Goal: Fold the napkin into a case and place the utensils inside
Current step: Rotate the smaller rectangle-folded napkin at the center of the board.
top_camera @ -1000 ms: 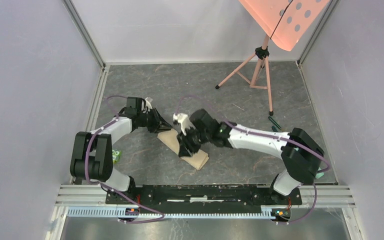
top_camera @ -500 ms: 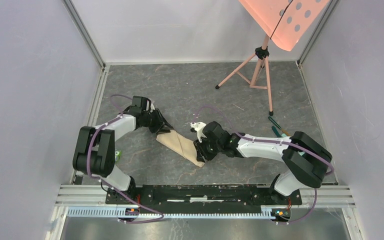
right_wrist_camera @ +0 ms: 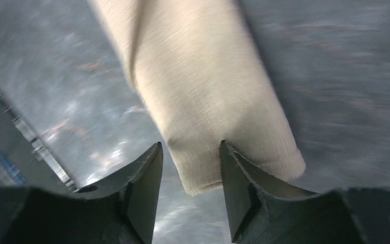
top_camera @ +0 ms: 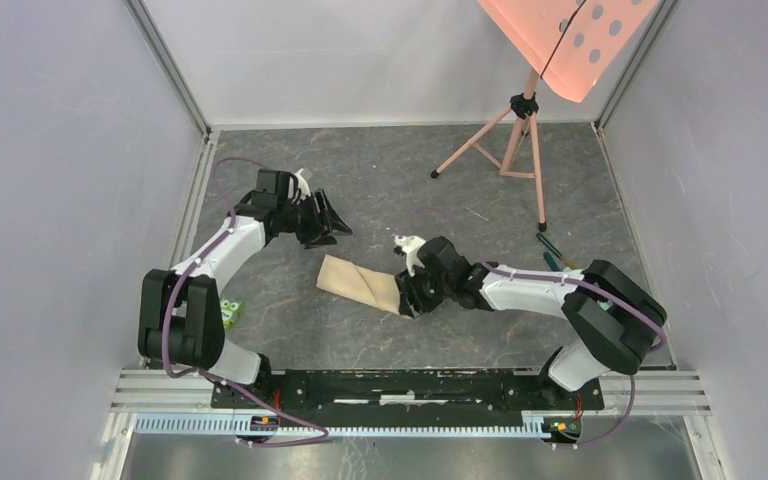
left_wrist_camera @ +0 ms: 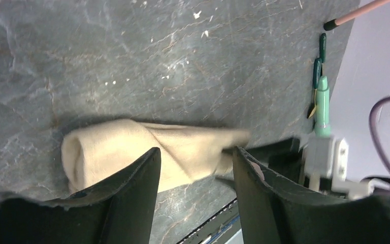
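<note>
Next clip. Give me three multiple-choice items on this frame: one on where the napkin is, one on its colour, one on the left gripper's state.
1. Where is the folded napkin?
A. Hanging in the air
B. Lying on the table, with the right gripper at one end
C. Draped over an arm

2. What colour is the napkin?
A. Mint green
B. Pink
C. Beige

3. The left gripper is:
A. Open, holding nothing
B. Shut on the napkin
C. Shut on a spoon

Answers:
1 B: the top view shows it flat on the dark table, and the right wrist view shows that gripper's fingers over its end.
2 C: both wrist views show plain beige cloth.
3 A: its wrist view shows the fingers apart with nothing gripped, and the top view shows it clear of the cloth.
</note>
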